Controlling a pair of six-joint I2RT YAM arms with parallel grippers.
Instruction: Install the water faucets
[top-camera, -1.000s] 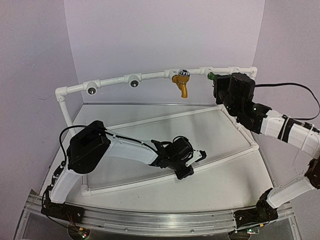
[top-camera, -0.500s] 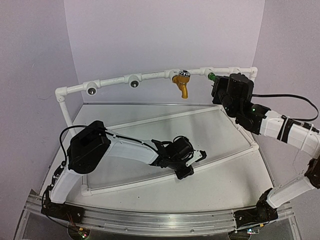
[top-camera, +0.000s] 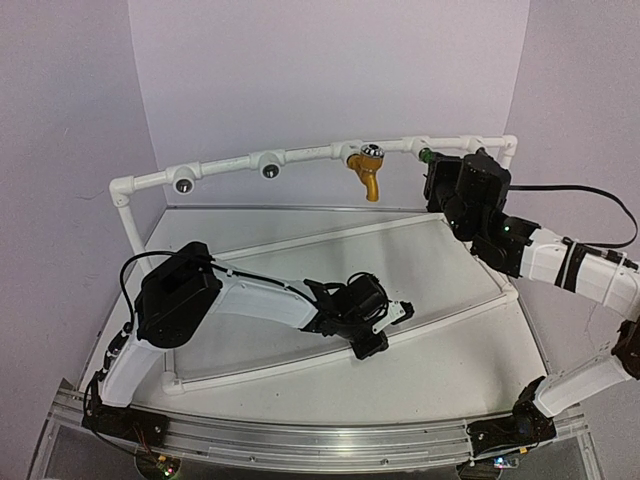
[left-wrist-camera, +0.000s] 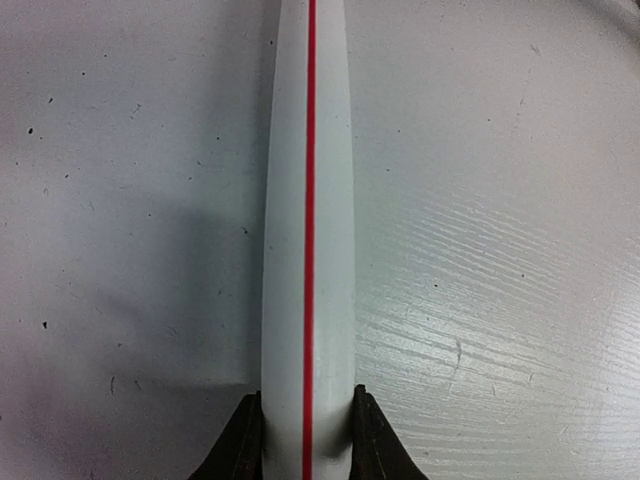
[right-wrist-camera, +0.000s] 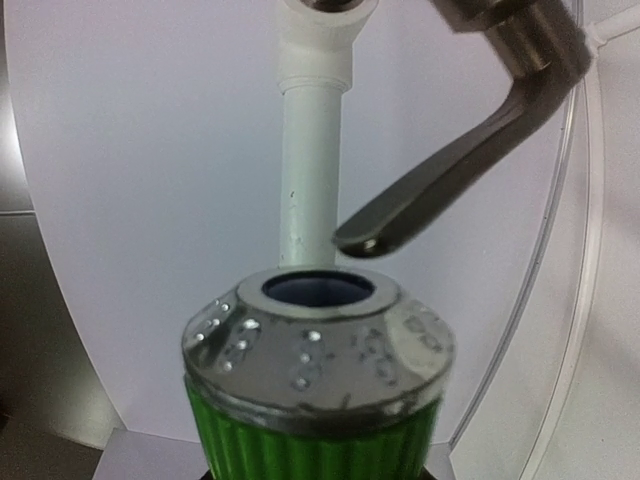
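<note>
Left jaws pinch the low frame pipe; green faucet sits up at the back rail by the right gripper.

Near: left gripper (top-camera: 366, 343) is down on the tabletop (top-camera: 450, 370), jaws clamped on both sides of a white pipe (left-wrist-camera: 308, 200) with a red stripe that lies flat there. Far right: right gripper (top-camera: 432, 166) is raised to the white pipe rail (top-camera: 300, 152), with the green faucet (right-wrist-camera: 312, 400), silver-capped, close under its wrist camera at the rail's right end. The fingers are hidden below it, so I cannot tell whether the jaws grip it or stand apart. The mustard-yellow faucet (top-camera: 366, 172) hangs on the rail just left of that, spout down. Farther left on the rail are two round sockets (top-camera: 268, 170).
</note>
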